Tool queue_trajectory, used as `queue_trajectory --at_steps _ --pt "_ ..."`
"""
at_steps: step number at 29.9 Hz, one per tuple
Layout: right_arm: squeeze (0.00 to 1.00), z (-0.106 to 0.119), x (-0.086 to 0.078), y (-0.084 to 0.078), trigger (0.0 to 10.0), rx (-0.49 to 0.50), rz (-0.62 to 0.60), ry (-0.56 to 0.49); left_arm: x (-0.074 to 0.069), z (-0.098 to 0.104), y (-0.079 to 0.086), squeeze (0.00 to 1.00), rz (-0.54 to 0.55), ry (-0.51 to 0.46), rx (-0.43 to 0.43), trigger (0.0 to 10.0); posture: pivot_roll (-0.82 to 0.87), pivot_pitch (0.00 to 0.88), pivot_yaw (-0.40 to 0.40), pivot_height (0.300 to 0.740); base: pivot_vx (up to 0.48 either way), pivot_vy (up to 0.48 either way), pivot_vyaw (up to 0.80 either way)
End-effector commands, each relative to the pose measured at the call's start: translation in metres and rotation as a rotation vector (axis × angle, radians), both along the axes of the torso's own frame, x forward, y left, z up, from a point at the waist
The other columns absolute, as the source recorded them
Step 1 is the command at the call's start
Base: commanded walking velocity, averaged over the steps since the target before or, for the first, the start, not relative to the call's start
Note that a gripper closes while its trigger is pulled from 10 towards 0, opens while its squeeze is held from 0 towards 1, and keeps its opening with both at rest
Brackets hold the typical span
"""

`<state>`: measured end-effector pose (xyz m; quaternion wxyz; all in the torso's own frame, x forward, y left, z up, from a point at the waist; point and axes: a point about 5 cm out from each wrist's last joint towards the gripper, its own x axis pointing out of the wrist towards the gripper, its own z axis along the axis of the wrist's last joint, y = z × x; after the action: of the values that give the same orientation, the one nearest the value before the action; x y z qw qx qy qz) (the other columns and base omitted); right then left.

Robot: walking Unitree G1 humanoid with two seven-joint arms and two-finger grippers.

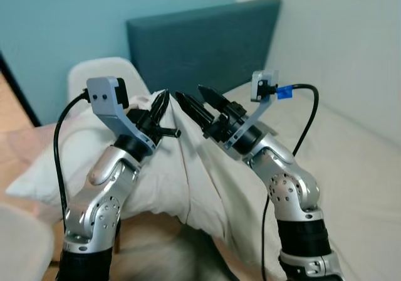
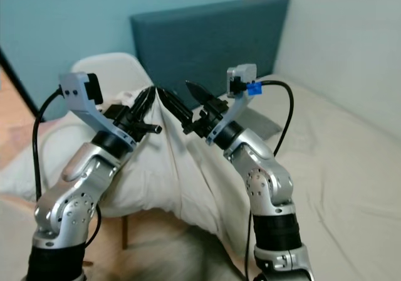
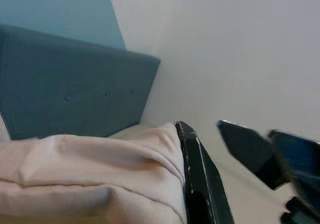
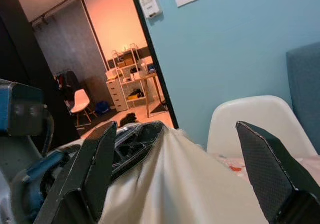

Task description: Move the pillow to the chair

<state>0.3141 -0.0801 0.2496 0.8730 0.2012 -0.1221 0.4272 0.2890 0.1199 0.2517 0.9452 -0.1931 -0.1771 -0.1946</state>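
- A white moulded plastic chair (image 1: 100, 74) stands at the far left against the light blue wall (image 1: 75, 24), its rounded back rising behind the left arm; it carries something pink and white with a red pattern.
- The left claw (image 1: 161, 108) is raised in front of the robot, its black fingers pinched shut on the top edge of the soft cream-white fabric pillow (image 1: 169, 174). In the left wrist view one black finger (image 3: 200, 179) lies tight against the bunched cloth.
- The pillow hangs in the air between the two arms, held up by its top edge and clear of the bed. Its long axis runs roughly up and down: the gathered top points up toward the claws, and the loose body drapes down toward the robot, folding along a central crease. A broad flap spreads out to the left, below the chair.
- The right claw (image 1: 199, 105) sits just right of the left one at the same top edge of the pillow. Its two black fingers stand spread apart; in the right wrist view one finger (image 4: 95, 169) is beside the ridge of cloth and the other is well off to the side. Whether either finger touches the pillow cannot be told.
- A dark teal upholstered headboard (image 1: 207, 36) stands behind both claws.
- The bed with a cream sheet (image 1: 357, 162) stretches away on the right, below the plain white wall (image 1: 338, 36).
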Motion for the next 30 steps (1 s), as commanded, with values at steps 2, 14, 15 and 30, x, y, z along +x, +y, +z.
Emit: queue_trajectory --at_steps 2,14,15,30 --pt "0.00 0.0061 -0.0030 0.0021 10.0 0.020 0.019 -0.024 -0.0058 0.0198 0.0029 0.00 0.009 -0.115 -0.021 10.0 0.08 0.000 -0.051 0.740 0.000 0.000 0.79" --pt "0.00 0.0075 -0.0046 0.0053 10.0 0.034 0.030 -0.025 -0.0046 0.0209 0.0044 0.00 0.035 -0.125 -0.005 10.0 0.08 0.000 -0.052 0.740 0.000 0.000 0.79" --pt "0.00 0.0068 -0.0045 0.0053 10.0 0.033 0.029 -0.024 -0.0046 0.0200 0.0045 0.00 0.038 -0.123 -0.001 10.0 0.08 0.000 -0.053 0.740 0.000 0.000 0.79" --pt "0.00 0.0027 -0.0018 0.0029 10.0 0.024 0.012 -0.010 -0.0048 0.0128 0.0045 0.00 0.044 -0.113 0.027 10.0 0.08 0.000 -0.056 0.740 0.000 0.000 0.79"
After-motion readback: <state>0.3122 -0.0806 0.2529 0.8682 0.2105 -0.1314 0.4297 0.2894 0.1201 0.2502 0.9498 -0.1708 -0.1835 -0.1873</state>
